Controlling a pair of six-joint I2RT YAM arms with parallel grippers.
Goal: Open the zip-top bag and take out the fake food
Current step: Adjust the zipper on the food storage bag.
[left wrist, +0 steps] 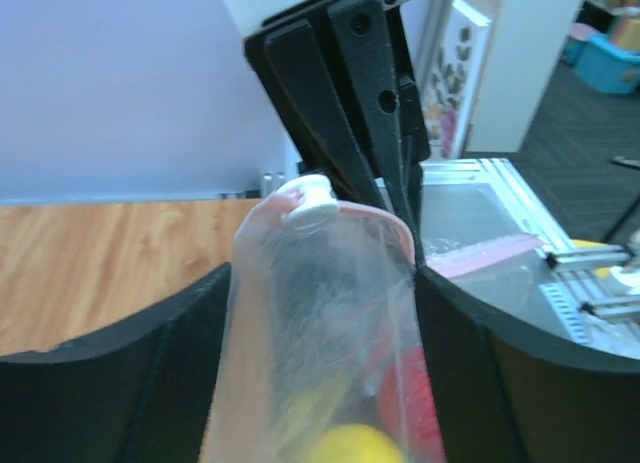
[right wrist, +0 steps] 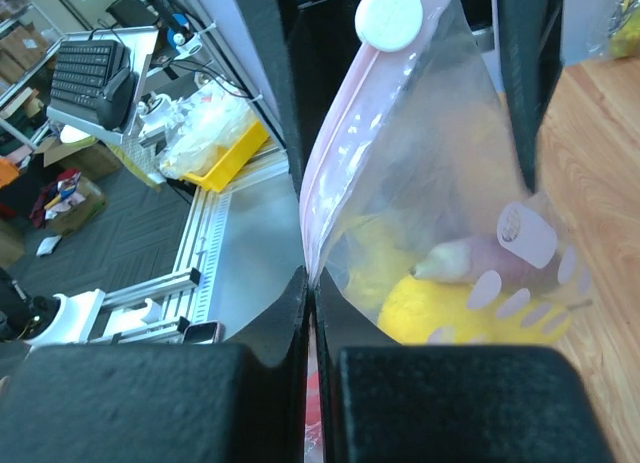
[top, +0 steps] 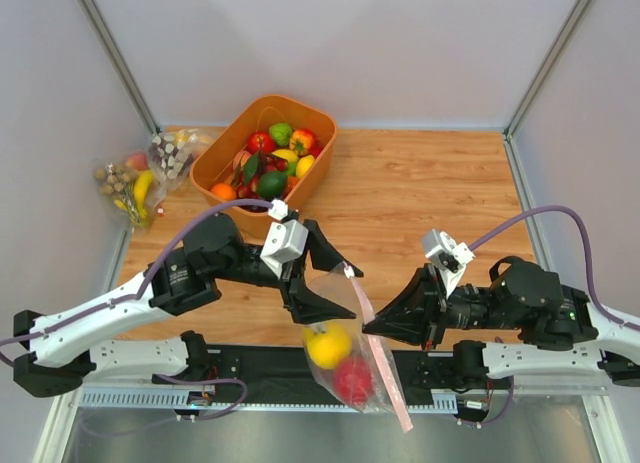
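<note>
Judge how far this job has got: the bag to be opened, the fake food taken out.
Done: the zip-top bag is held up off the table. In hand: the right gripper pinches its pink zip strip; the left gripper straddles the bag near the white slider. Left: the strip looks closed, and the yellow fruit and red fruit are inside.

The right gripper (right wrist: 310, 288) pinches the zip-top bag (right wrist: 420, 163), yellow fruit (right wrist: 440, 318) inside.
</note>
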